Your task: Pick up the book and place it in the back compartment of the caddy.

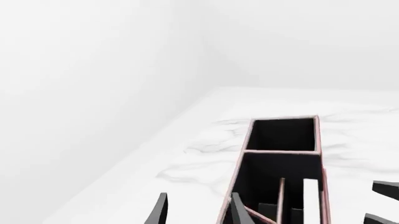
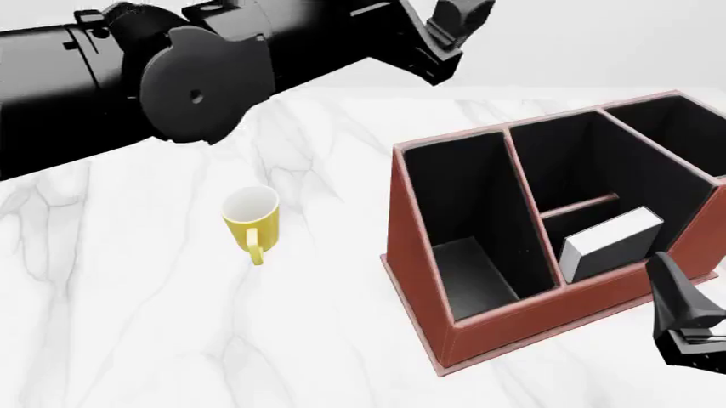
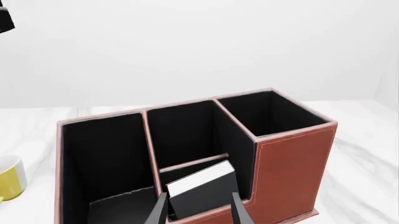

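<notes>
The book [image 2: 613,242] is seen leaning tilted inside the back compartment [image 2: 596,255] of the caddy [image 2: 422,280] — touched by neither arm. The right gripper [image 3: 198,207] is held spread and empty just beside the caddy's near wall; the left gripper [image 1: 196,212] — raised above the caddy — is likewise parted, with nothing grasped.

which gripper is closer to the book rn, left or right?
Right. The right gripper is open just outside the caddy's near wall, in front of the book, which lies tilted in the caddy's back compartment. The left gripper is raised high over the table's far side, well clear of the book.
</notes>
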Available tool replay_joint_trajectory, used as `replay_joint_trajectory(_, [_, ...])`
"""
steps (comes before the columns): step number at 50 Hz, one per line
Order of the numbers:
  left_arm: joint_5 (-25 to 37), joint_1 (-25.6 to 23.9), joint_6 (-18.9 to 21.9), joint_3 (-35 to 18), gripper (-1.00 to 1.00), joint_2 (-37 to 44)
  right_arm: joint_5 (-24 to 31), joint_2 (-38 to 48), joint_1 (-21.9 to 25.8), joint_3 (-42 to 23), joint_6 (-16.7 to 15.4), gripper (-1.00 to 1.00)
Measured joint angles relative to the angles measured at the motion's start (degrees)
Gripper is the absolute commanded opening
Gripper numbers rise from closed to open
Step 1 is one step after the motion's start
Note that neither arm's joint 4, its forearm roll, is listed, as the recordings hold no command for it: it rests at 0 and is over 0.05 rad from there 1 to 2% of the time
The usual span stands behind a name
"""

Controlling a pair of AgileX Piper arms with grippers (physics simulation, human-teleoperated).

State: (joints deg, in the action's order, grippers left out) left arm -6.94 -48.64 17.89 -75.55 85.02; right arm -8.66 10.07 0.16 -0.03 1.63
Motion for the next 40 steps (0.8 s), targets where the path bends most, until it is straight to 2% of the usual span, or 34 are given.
replay_joint_trajectory(6, [-3.87,4.32,-1.33,9.28,1.00,-7.12,-0.42,0.54,-0.09,-0.01,-0.27,1.00])
replay_joint_trajectory(11, [-6.23,7.11,-2.41,14.91,1.00,-11.39,-0.73,0.97,-0.23,-0.02,-0.55,1.00])
replay_joint_trajectory(26, [-9.80,11.57,-4.80,22.90,1.00,-17.50,-1.84,3.17,0.04,-1.25,-1.48,1.00])
replay_joint_trajectory(33, [-10.69,12.71,-5.81,25.17,1.00,-19.34,2.09,2.70,1.49,-7.97,-3.34,1.00])
replay_joint_trajectory(40, [-11.77,13.87,-6.85,26.89,1.00,-20.32,7.59,5.03,3.45,-21.86,-5.75,1.00])
